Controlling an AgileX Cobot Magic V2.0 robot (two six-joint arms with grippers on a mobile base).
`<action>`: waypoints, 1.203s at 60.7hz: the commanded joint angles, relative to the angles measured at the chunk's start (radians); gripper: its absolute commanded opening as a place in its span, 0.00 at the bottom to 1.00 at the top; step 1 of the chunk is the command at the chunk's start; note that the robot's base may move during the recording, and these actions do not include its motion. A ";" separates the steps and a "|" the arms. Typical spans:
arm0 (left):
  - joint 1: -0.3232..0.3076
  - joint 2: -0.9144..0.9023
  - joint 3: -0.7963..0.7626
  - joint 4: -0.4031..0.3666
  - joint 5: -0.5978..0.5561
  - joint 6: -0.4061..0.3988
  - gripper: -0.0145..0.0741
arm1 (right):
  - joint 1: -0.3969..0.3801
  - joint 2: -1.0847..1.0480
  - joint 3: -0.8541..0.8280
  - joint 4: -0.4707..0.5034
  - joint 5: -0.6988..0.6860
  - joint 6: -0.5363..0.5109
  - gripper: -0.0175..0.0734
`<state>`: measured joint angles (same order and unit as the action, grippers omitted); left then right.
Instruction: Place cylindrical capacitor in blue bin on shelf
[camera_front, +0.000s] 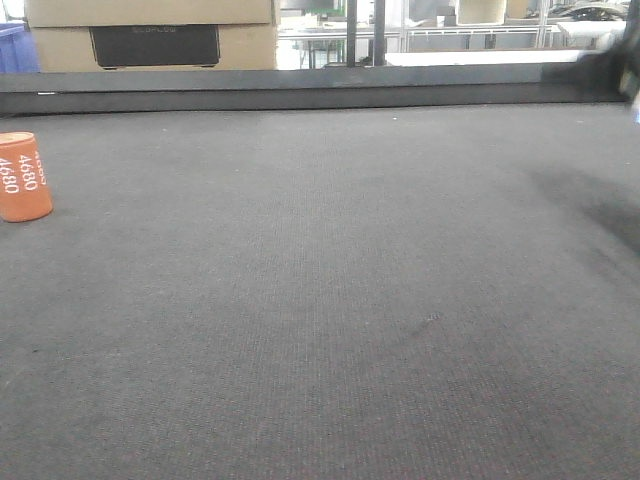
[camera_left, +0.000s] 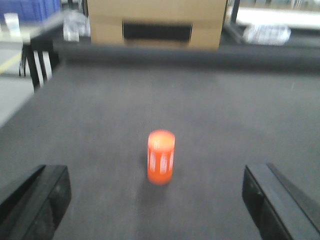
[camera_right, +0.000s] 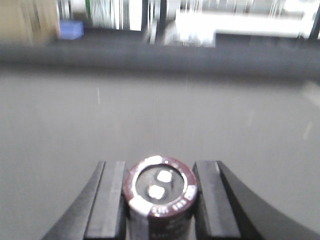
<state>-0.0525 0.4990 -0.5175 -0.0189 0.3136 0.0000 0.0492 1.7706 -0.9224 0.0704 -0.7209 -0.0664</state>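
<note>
**A:** What fills the view?
**B:** The grey desk (camera_front: 330, 300), with a cardboard box (camera_front: 150, 35) behind it at upper left.
**A:** And the hands?
**B:** The left hand (camera_left: 157, 212) gapes wide and holds nothing. Its fingers (camera_left: 35, 202) sit in the lower corners, and the orange cylinder (camera_left: 161, 157) stands upright mid-frame. The right hand (camera_right: 160, 205) is clamped on the capacitor (camera_right: 160, 190) at bottom centre, its top towards the camera.

cylinder (camera_front: 24, 177): bright orange, white "4680" print
capacitor (camera_right: 160, 192): dark sleeve, whitish stripe, silvery top
mat (camera_front: 330, 300): plain dark grey
</note>
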 joint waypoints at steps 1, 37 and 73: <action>-0.004 0.057 0.053 -0.017 -0.112 0.000 0.85 | -0.007 -0.136 0.008 -0.006 0.080 -0.002 0.05; -0.039 0.822 0.087 -0.021 -0.827 -0.038 0.85 | -0.007 -0.678 0.008 -0.008 0.532 -0.002 0.05; -0.105 1.245 -0.197 -0.090 -0.937 -0.038 0.85 | -0.007 -0.704 0.008 -0.008 0.538 -0.002 0.05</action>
<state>-0.1543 1.7140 -0.6858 -0.0818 -0.5920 -0.0299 0.0492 1.0747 -0.9144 0.0704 -0.1629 -0.0664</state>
